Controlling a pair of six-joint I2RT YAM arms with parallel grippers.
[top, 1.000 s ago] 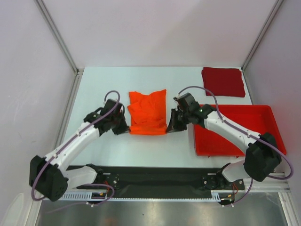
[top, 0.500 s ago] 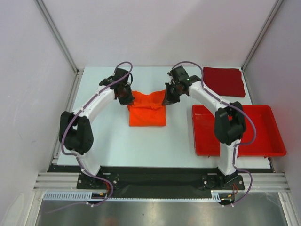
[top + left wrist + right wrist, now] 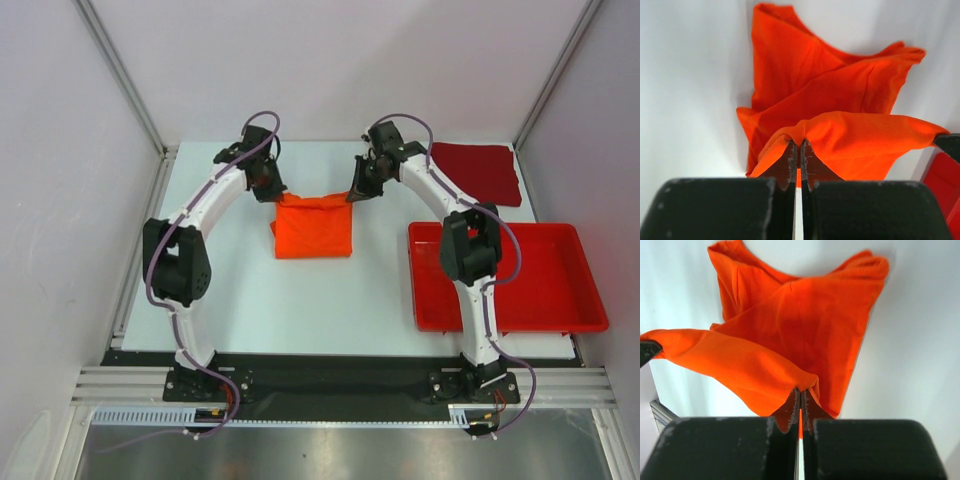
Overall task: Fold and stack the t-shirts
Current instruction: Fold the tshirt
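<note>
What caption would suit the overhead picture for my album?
Left gripper and right gripper pinch a bright orange cloth t-shirt by its far edge.

2 tees (image 3: 314, 230) (image 3: 476, 172), 1 tray (image 3: 545, 285), 2 claws (image 3: 277, 194) (image 3: 353, 194).

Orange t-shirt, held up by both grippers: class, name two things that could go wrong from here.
1. The left gripper and right gripper each pinch only a thin edge of the orange t-shirt; a corner might slip free, dropping the fold.
2. The cloth beneath lies bunched and creased, so lowering the held edge may trap wrinkles.
</note>
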